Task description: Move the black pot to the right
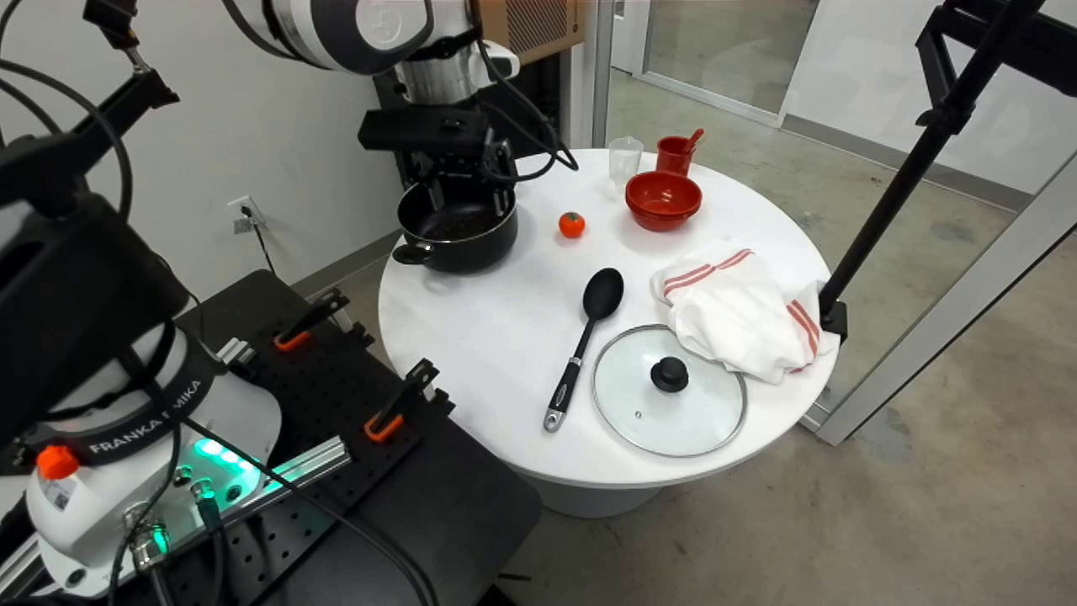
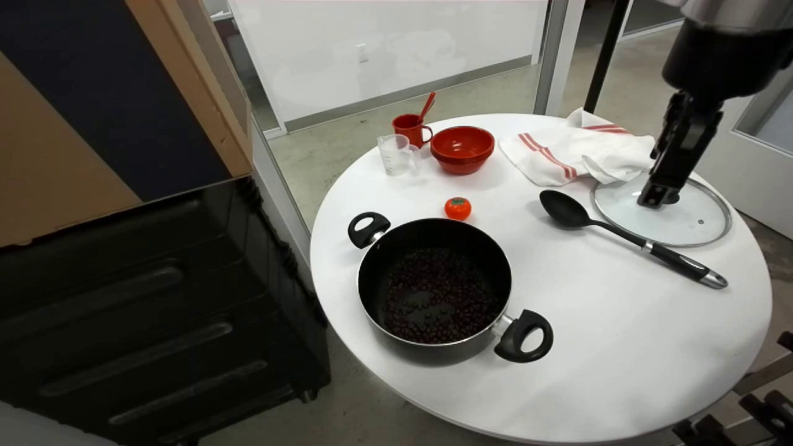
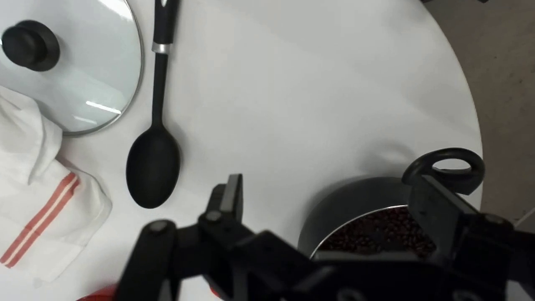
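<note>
In an exterior view, the round, shallow black pot (image 2: 433, 354) stands near the edge of the white round bench (image 2: 626, 353). Above the bench hangs the black end effector (image 3: 330, 179), its 2 fingers (image 3: 233, 196) spread. Farther is beige concrete floor (image 2: 322, 148), then a white wall (image 2: 415, 56).

In an exterior view, a clear measuring cup (image 1: 624, 160) and a red mug (image 1: 672, 158) holding a red utensil (image 1: 694, 140) stand near the far edge of the round white table (image 1: 496, 345), behind stacked red bowls (image 1: 663, 202), with a tomato (image 1: 571, 225) farther in. A red-striped white towel (image 1: 736, 316) reaches the right edge and overlaps a glass lid (image 1: 671, 406); beside the lid lies a black spoon (image 1: 586, 337), its handle towards the near edge.
</note>
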Robot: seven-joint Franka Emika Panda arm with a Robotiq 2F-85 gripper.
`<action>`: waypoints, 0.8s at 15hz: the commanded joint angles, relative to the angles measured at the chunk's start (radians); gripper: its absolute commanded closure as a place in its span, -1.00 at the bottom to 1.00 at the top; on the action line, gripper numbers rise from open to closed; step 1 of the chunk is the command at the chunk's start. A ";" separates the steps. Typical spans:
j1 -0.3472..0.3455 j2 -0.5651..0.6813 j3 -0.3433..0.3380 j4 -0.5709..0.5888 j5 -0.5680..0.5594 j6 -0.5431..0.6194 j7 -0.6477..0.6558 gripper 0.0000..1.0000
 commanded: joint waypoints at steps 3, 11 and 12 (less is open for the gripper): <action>0.017 0.226 0.059 0.144 -0.025 0.118 0.052 -1.00; 0.067 0.481 -0.015 0.348 -0.049 0.272 0.280 -1.00; 0.088 0.506 -0.037 0.366 -0.050 0.286 0.315 -1.00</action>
